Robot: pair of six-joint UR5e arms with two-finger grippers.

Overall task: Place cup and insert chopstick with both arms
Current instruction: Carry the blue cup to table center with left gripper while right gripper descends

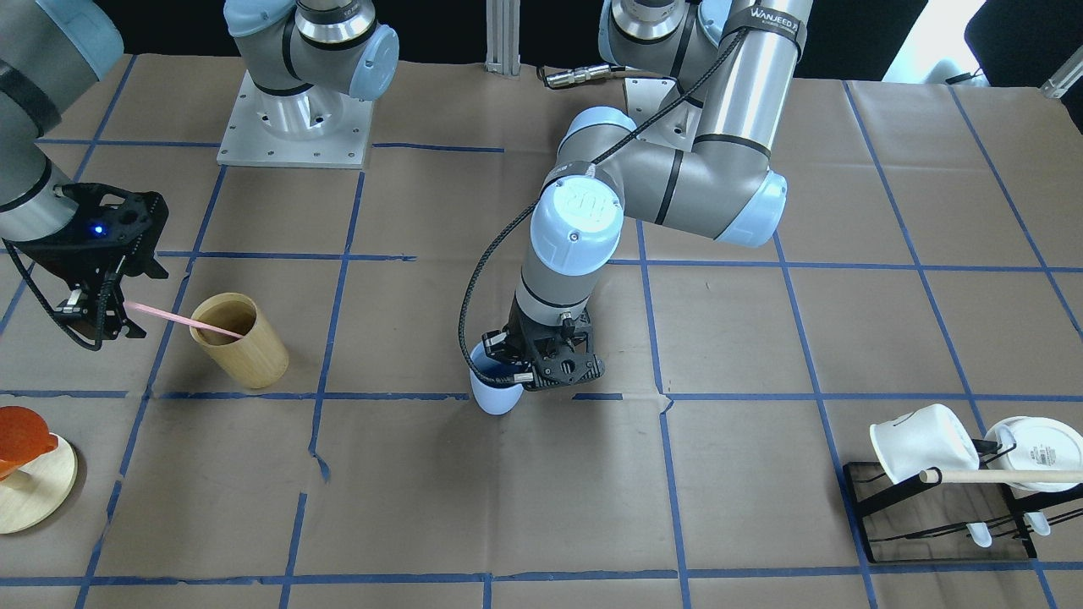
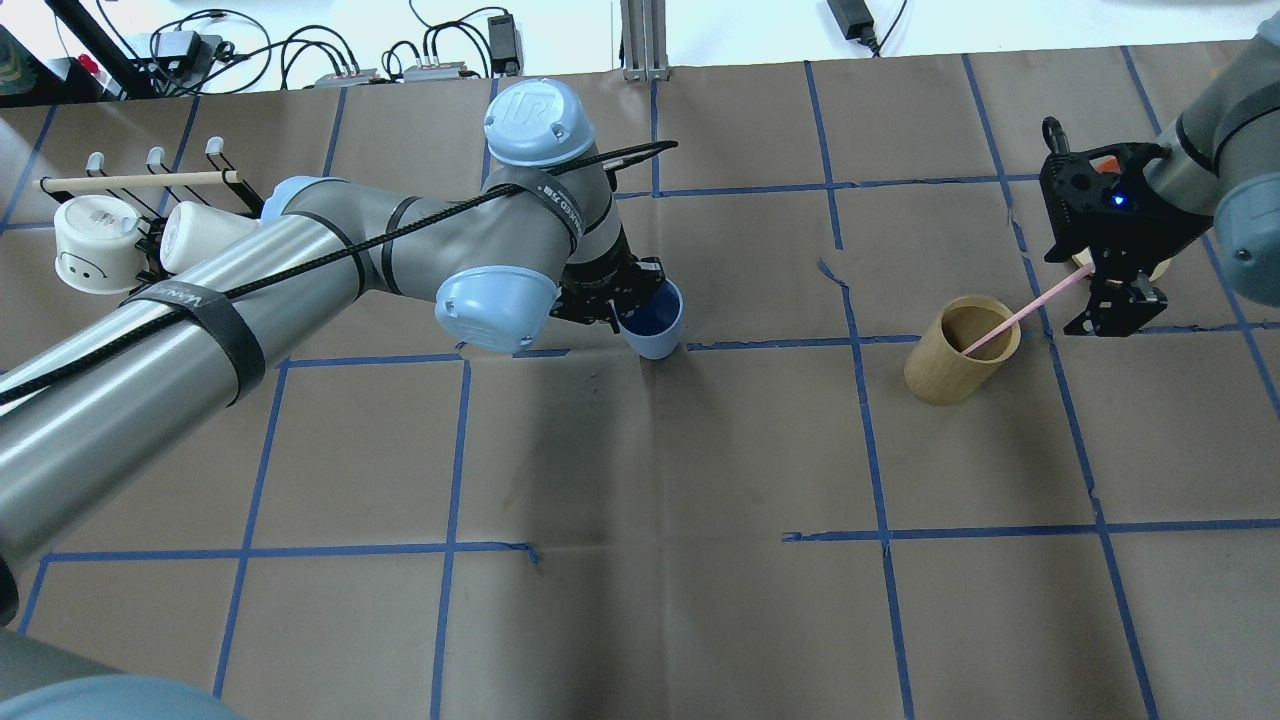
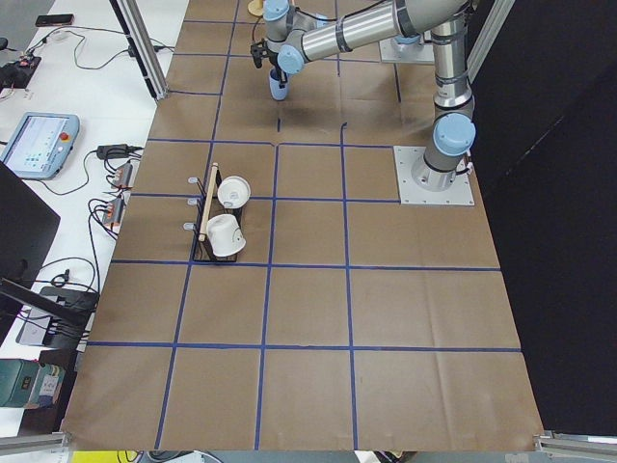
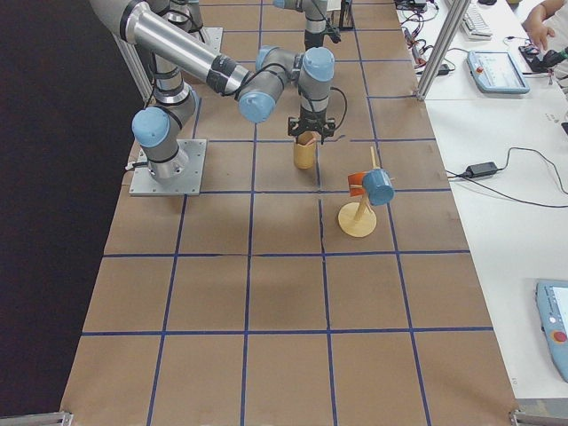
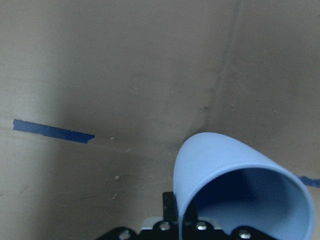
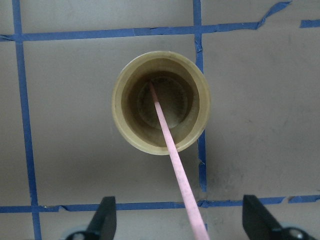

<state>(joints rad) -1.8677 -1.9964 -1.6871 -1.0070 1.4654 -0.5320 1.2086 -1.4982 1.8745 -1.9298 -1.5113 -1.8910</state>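
Cup [image 2: 655,335], small and light blue with a darker blue inside, is near the middle of the table [image 2: 700,560], held by the left gripper [image 2: 628,305]. The jaws are closed on the rim, with one finger outside the wall and the other hidden within the opening. The cup is tilted, its rounded base pointing down at the brown paper beside a strip of blue tape. Whether the base touches the paper cannot be told.

Well apart from it, toward the robot's right, a taller tan bamboo cup [image 2: 945,375] stands upright on the table. The chopstick [image 2: 1010,322], thin and pale pink, leans inside it. Its lower tip rests at the bottom of the bamboo cup, and its shaft crosses the rim and slants up toward the right gripper [image 2: 1115,310]. That gripper hangs just beside and above the bamboo cup. In the right wrist view its two black fingers [image 6: 106,217] stand wide apart, so the jaws are open, with the chopstick passing between them and touching neither.

At the table's left end, two white mugs [image 1: 922,444] hang on a black rack [image 1: 939,524].
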